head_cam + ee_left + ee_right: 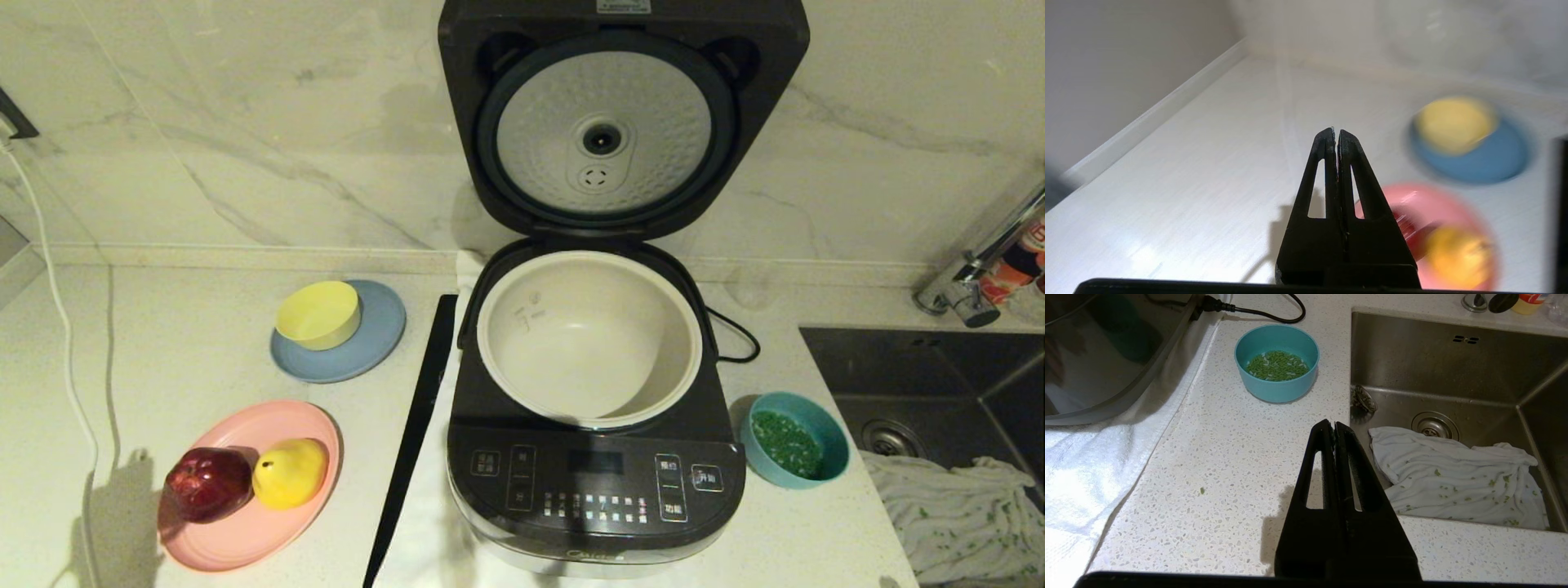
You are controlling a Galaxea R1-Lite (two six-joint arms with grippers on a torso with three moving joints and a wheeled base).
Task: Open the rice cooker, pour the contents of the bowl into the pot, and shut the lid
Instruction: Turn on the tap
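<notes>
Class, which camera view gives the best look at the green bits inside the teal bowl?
The right wrist view: the teal bowl sits close, its green bits individually visible. The head view shows them smaller, at the cooker's right. The left wrist view misses them.

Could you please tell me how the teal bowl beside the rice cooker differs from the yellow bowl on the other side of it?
The teal bowl holds chopped green bits; the yellow bowl looks empty. The teal bowl stands straight on the counter, to the right of the rice cooker and near the sink; the yellow bowl rests on a blue plate to the cooker's left. Both are small, round, plain and upright.
</notes>
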